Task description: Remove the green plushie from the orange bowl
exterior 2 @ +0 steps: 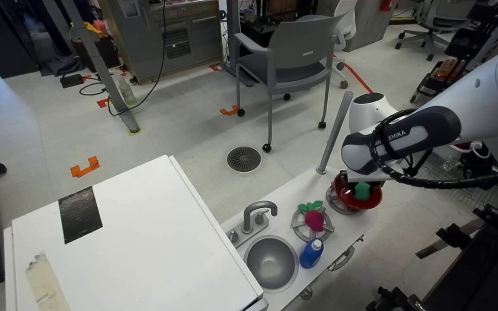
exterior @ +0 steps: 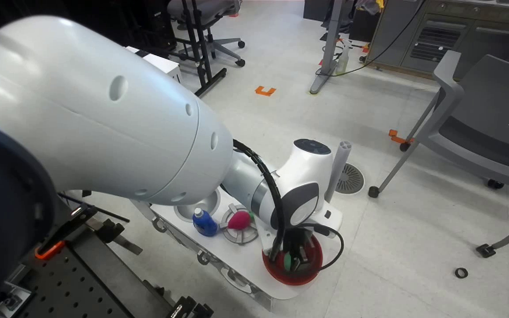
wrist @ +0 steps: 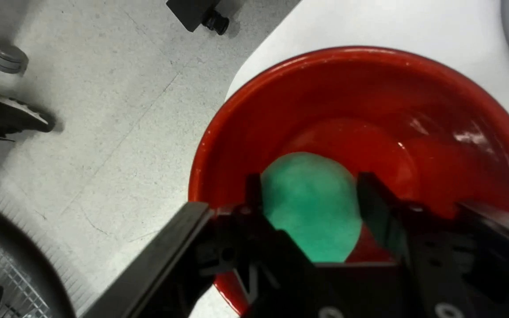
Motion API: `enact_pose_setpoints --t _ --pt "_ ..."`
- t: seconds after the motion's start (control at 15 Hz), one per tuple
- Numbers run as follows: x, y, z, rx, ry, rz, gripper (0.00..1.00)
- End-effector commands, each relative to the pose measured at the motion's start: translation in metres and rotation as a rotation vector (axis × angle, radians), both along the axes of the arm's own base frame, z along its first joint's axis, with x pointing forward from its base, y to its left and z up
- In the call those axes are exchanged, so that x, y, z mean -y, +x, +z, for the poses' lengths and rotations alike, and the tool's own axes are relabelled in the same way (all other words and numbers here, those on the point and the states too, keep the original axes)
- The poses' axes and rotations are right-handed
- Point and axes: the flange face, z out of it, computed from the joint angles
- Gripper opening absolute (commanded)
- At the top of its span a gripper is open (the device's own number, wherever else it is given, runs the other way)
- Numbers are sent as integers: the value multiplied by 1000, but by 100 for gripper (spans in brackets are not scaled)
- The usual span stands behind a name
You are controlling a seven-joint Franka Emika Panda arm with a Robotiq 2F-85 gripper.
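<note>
The orange bowl, a glossy red-orange dish, stands at the end of the white counter in both exterior views (exterior: 277, 274) (exterior 2: 375, 202). It fills much of the wrist view (wrist: 360, 84). The green plushie (wrist: 309, 207) is a rounded lump between my fingertips, inside the bowl's outline. It also shows in both exterior views (exterior: 287, 261) (exterior 2: 362, 191). My gripper (wrist: 308, 192) points down into the bowl, with a finger touching each side of the plushie. It is still closing on it. Whether the plushie touches the bowl's bottom cannot be told.
A pink item with green leaves (exterior 2: 314, 220) lies on a grey burner ring beside the bowl. A blue bottle (exterior 2: 311, 254), a grey sink basin (exterior 2: 271, 263) and a faucet (exterior 2: 257, 216) stand farther along. A grey post (exterior 2: 336, 129) rises near the bowl.
</note>
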Motion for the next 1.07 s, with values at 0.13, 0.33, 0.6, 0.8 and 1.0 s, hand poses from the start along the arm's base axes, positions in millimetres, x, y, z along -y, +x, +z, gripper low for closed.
enact_pose_setpoints --t 0.13,0.33,0.6,0.8,1.0 --pt "-9 -1 -2 -7 -21 -28 12" --pt "-21 4 0 -10 -7 -20 1" --pt "-43 9 6 -76 74 -22 3" --pt "-53 0 23 -195 67 -32 3" --pt "-55 -8 47 -263 28 -24 3"
